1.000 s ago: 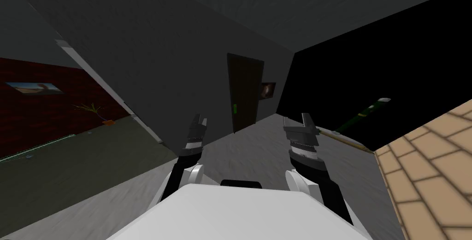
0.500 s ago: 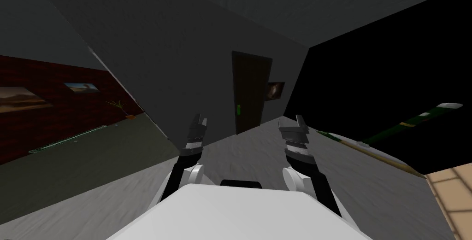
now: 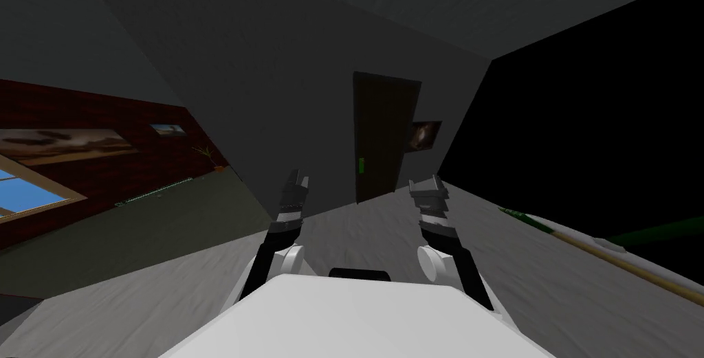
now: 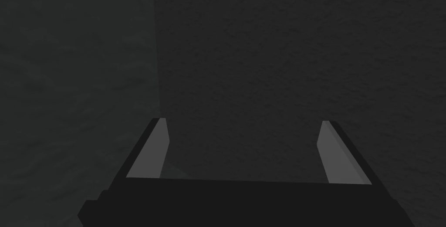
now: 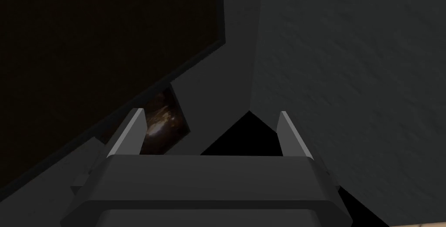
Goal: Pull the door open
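A dark brown door point(image 3: 383, 134) stands shut in the grey wall well ahead of me, with a small green handle point(image 3: 360, 165) on its left edge. My left gripper point(image 3: 298, 181) is raised in front of my chest, left of the door, fingers open and empty; its wrist view has the open gripper point(image 4: 244, 126) facing a dim grey wall. My right gripper point(image 3: 426, 186) is raised just right of the door's foot, far short of it. Its wrist view looks past the open gripper point(image 5: 211, 116) at the door point(image 5: 87, 54).
A small framed picture point(image 3: 424, 135) hangs right of the door, also the picture point(image 5: 164, 124) by my right fingers. A black area point(image 3: 591, 134) fills the right. A green and wooden pole point(image 3: 584, 240) lies on the grey floor at right. A red wall point(image 3: 103, 154) with a window lies left.
My view has swung left, so the door and the rest slid right; the tan tiled floor left the picture and a window entered at left. The door looks slightly nearer. My right gripper turned inward.
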